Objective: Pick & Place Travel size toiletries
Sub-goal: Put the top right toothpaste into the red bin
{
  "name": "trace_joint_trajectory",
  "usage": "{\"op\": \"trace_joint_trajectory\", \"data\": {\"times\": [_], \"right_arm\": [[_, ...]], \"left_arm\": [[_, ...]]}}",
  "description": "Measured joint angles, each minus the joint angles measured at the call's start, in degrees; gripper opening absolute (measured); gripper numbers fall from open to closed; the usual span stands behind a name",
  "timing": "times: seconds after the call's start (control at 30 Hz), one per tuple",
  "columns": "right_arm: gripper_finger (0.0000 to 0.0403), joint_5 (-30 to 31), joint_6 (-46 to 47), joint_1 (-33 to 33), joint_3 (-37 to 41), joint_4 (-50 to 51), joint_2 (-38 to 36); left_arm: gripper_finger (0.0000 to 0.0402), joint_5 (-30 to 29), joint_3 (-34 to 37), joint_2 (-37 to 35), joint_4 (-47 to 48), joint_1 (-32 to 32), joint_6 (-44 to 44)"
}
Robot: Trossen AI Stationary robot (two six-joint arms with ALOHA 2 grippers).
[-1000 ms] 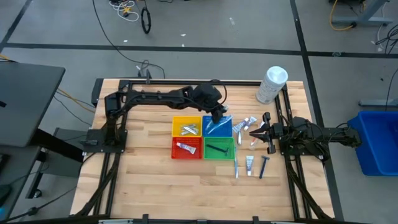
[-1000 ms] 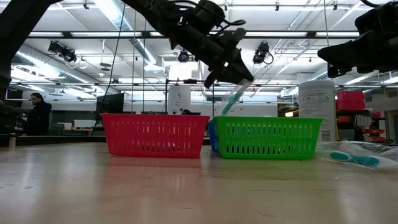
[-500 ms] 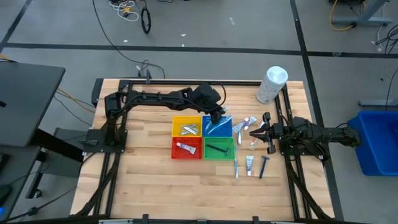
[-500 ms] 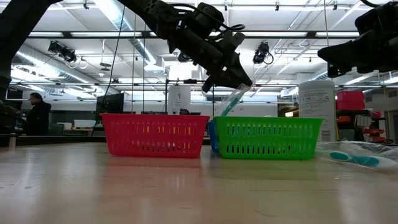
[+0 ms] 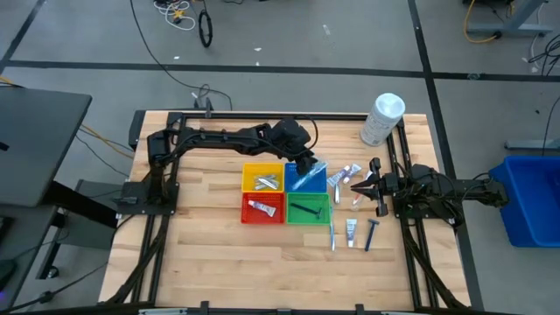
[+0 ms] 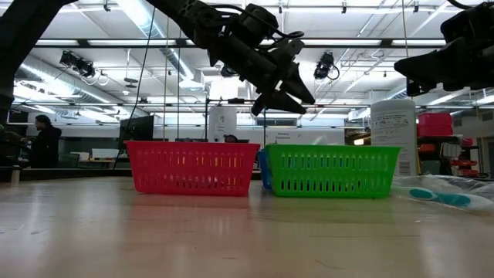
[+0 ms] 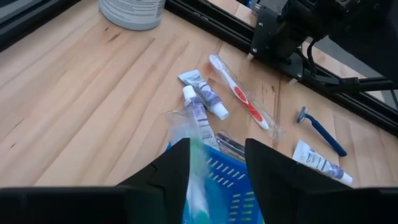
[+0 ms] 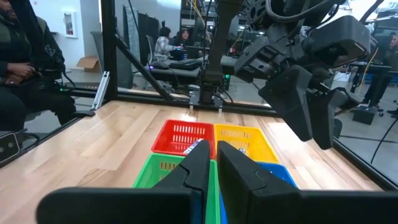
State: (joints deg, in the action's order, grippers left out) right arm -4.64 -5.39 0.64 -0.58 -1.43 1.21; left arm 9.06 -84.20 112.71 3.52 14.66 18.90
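No legible text, brand, number or sign is shown in any of the four views. Dark printing is seen on the small white tubes [image 7: 204,99] lying on the tabletop [image 7: 74,93] beside the blue basket [image 7: 227,186], but no word or letter of it can be made out. A label is carried by the large white container [image 6: 393,131] at the far right of the tabletop; its markings are too faint to be read. Nothing readable is shown on the other baskets or in the room beyond.
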Motion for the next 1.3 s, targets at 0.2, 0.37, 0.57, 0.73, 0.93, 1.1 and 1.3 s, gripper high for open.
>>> {"op": "trace_joint_trajectory", "data": {"times": [0.2,0.37,0.57,0.73,0.93,1.1,1.3], "right_arm": [[0.0040,0.0,0.0,0.0,0.0,0.0,0.0],[0.0041,0.0,0.0,0.0,0.0,0.0,0.0],[0.0041,0.0,0.0,0.0,0.0,0.0,0.0],[0.0040,0.0,0.0,0.0,0.0,0.0,0.0],[0.0041,0.0,0.0,0.0,0.0,0.0,0.0],[0.0040,0.0,0.0,0.0,0.0,0.0,0.0],[0.0041,0.0,0.0,0.0,0.0,0.0,0.0]], "left_arm": [[0.0194,0.0,0.0,0.0,0.0,0.0,0.0],[0.0200,0.2,0.0,0.0,0.1,0.0,0.0],[0.0189,0.2,0.0,0.0,0.7,-0.3,-0.9],[0.0159,0.5,0.0,-1.2,1.8,-1.0,-1.5],[0.0118,2.6,0.0,-3.7,4.2,-1.9,-5.1],[0.0091,2.5,0.0,-5.7,5.9,-3.1,-6.7],[0.0066,-0.7,0.0,-6.6,7.6,-5.0,-10.2]]}}
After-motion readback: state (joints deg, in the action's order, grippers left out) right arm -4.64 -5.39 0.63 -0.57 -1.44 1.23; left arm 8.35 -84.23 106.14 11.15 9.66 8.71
